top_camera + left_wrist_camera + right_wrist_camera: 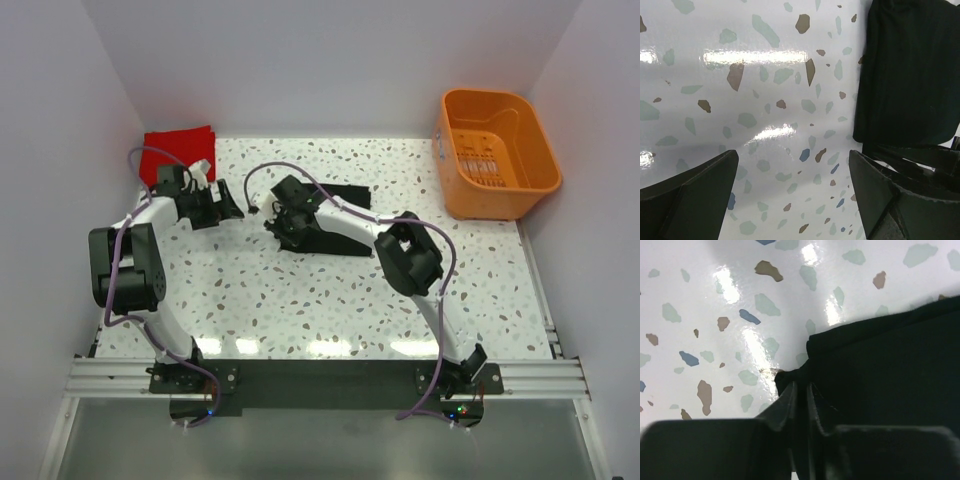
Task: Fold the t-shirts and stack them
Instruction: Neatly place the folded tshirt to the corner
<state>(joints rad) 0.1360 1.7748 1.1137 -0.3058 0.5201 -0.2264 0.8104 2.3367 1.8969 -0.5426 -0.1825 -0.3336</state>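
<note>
The black t-shirt [338, 225] lies folded in the middle of the table, partly under my right arm. My right gripper [279, 218] is shut on its left corner; the wrist view shows the jaws [801, 390] pinching black cloth [890, 375]. The red t-shirt [176, 150] is a small folded rectangle at the far left corner. My left gripper [228, 205] is open and empty over bare table between the two shirts; its wrist view shows wide-apart fingers [795, 195] and the black shirt's edge [910, 75] at the right.
An orange plastic basket [497, 155] stands at the far right, on the table's corner. White walls close in the left, back and right sides. The speckled tabletop [300, 300] stretches to the rail at the near edge.
</note>
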